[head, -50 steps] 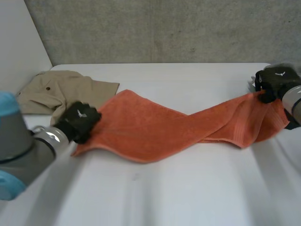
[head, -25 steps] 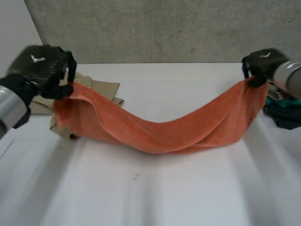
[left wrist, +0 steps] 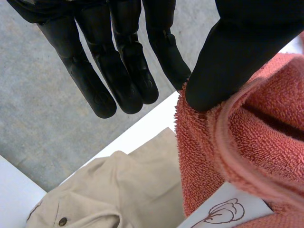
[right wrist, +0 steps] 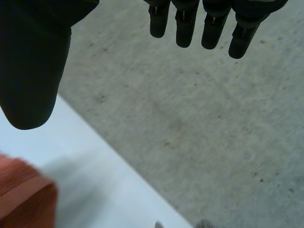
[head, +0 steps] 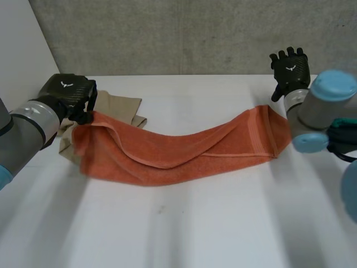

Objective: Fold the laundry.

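Right hand (head: pixel 290 66) let go since half a sec ago, fingers spread, up clear of orange towel (head: pixel 184 151). Left hand (head: pixel 68 92) loosened too: fingers (left wrist: pixel 118 76) straight, only thumb touching towel's left end. Towel no longer sagging midair, now lying across table (head: pixel 184 223), left end over beige garment (head: pixel 118 103).

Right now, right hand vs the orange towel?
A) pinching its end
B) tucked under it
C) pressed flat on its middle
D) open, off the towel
D: the right hand is up with straight fingers and holds nothing, while the orange towel lies on the table, its near end apart from that hand.
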### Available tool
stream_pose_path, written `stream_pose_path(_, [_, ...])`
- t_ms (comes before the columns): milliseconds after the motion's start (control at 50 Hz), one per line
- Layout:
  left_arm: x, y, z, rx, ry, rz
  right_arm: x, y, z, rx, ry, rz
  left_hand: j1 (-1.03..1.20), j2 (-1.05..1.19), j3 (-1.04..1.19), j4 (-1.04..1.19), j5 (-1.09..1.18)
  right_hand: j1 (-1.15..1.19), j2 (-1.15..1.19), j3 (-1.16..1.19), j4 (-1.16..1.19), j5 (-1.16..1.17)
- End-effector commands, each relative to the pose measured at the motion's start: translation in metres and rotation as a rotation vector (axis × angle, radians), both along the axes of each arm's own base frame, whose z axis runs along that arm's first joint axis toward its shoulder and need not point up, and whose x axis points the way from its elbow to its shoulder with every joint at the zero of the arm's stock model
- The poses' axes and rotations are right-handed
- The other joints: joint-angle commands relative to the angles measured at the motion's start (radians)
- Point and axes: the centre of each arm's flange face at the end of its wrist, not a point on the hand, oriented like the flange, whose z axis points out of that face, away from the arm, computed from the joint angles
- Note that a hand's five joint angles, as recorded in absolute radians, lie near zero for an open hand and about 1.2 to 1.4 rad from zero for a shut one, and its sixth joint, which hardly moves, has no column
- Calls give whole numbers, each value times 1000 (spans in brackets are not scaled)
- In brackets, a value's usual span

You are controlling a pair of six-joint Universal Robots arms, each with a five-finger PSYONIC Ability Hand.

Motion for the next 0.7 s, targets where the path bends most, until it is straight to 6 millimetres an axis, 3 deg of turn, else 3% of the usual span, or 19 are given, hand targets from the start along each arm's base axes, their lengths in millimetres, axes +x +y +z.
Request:
stream_pose_path(20, [-1, 10, 18, -31, 49, -11, -24, 58, 36, 304, 85, 98, 241, 201, 205, 201, 241, 152, 166, 168, 161, 153])
stream_pose_path(180, [0, 32, 54, -95, 118, -33, -27, 85, 10, 562, 56, 207, 241, 201, 205, 201, 241, 566, 580, 582, 575, 568])
stream_pose_path(380, [-14, 66, 98, -206, 207, -108, -14, 88, -26, 694, -24, 283, 241, 201, 205, 201, 241, 496, 510, 512, 505, 497])
stream_pose_path(700, [-24, 72, 120, -268, 228, -113, 9, 90, -60, 684, 9, 312, 241, 201, 205, 201, 241, 393, 407, 409, 402, 395])
